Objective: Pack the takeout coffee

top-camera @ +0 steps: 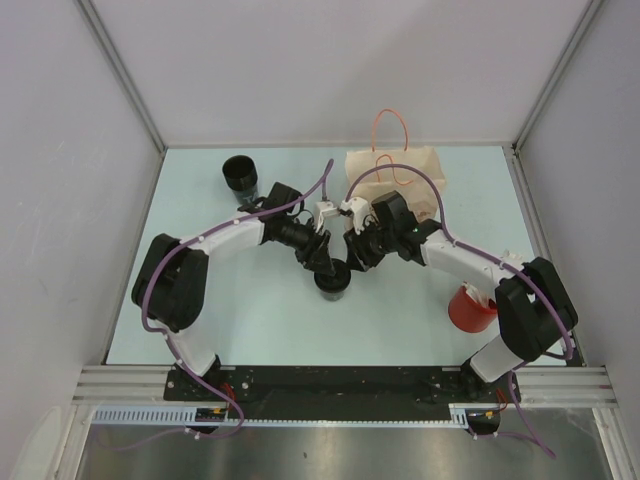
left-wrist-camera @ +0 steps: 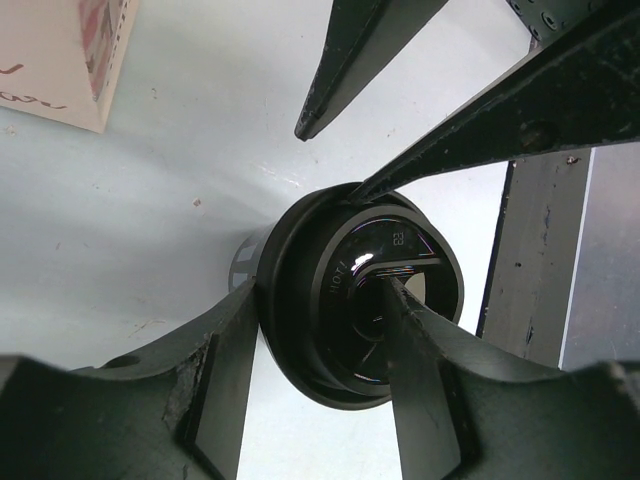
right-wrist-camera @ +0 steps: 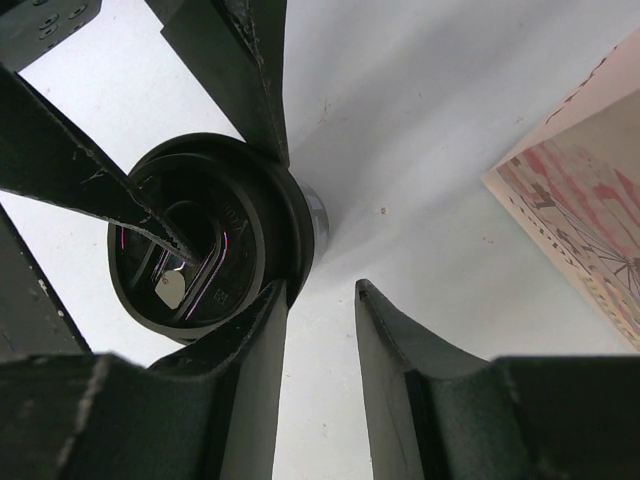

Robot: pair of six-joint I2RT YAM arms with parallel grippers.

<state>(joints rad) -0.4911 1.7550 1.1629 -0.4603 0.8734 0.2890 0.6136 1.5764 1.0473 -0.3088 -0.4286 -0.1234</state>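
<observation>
Coffee cup (top-camera: 332,280), black, lidded: upright mid-table (top-camera: 260,320), near paper bag (top-camera: 395,180). Left gripper (left-wrist-camera: 322,300): fingers apart, straddling lid (right-wrist-camera: 230,200) rim; clamping cannot be told. Right gripper (right-wrist-camera: 320,290): fingers apart, one touching lid edge.

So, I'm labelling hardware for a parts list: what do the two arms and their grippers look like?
The left arm and right arm: white links, black joints, a purple cable looping along each. The fingers are black, tapered, scuffed.
</observation>
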